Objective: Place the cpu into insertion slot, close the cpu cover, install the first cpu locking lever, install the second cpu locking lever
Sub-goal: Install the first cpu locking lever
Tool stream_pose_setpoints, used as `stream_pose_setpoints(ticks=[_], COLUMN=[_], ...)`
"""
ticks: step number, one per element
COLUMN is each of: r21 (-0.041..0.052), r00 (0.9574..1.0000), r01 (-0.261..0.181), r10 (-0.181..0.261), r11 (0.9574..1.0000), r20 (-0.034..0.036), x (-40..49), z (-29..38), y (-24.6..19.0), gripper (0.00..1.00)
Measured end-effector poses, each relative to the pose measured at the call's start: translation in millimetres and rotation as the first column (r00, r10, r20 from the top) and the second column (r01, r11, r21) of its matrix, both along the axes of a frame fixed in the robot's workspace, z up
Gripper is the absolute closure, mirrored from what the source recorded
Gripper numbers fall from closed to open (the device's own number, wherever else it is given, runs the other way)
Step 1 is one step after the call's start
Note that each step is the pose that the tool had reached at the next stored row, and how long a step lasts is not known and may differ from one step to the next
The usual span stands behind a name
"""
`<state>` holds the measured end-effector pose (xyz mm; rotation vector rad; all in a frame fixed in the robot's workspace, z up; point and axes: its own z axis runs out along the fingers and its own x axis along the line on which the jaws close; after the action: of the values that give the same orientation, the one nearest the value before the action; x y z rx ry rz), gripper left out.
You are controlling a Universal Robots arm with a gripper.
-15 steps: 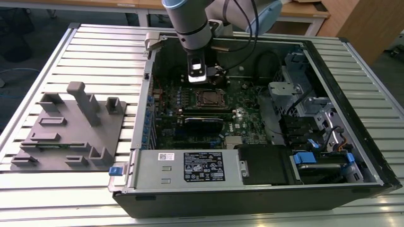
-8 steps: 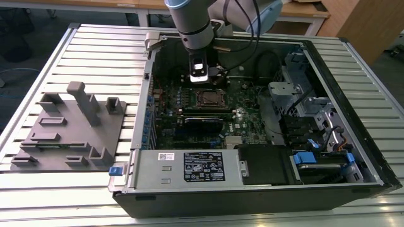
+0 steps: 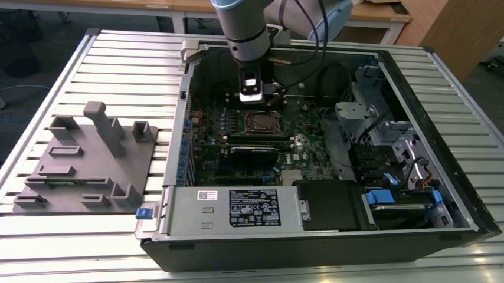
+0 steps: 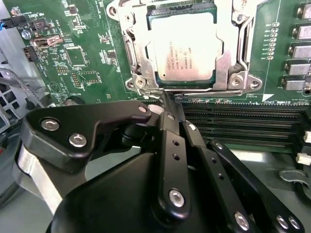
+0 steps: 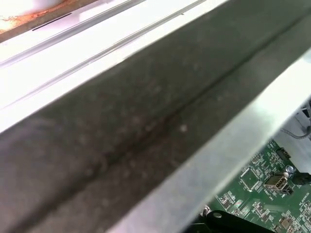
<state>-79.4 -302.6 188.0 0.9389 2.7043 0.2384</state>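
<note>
In the second wrist view the cpu [image 4: 187, 46] lies flat in the insertion slot [image 4: 146, 73], its silvery face up. The cpu cover [image 4: 232, 60] is down around it, framing the chip through its window. A thin metal lever rod [image 4: 209, 91] runs along the socket's near edge. My gripper [image 4: 166, 100] is shut, its black fingertips pressed together right at that rod by the socket's corner; whether they touch it I cannot tell. In the exterior view the gripper [image 3: 254, 100] hangs just behind the insertion slot [image 3: 261, 122] inside the open computer case.
The green motherboard [image 3: 236, 150] carries long black memory slots [image 4: 243, 124] beside the socket. A power supply box [image 3: 236, 209] with a white label sits at the case front, and drive bays [image 3: 393, 177] on the exterior view's right. A grey fixture block [image 3: 87, 165] stands left of the case.
</note>
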Motion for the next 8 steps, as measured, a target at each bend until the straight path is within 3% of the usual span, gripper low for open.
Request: stream_pose_setpoints(ticks=[8], r21=[0.0018], r00=[1.0000], r01=[0.000], r10=[0.000], r11=[1.0000], r20=[-0.0005], x=[0.1], z=[1.2], y=[0.0], gripper=[0.90])
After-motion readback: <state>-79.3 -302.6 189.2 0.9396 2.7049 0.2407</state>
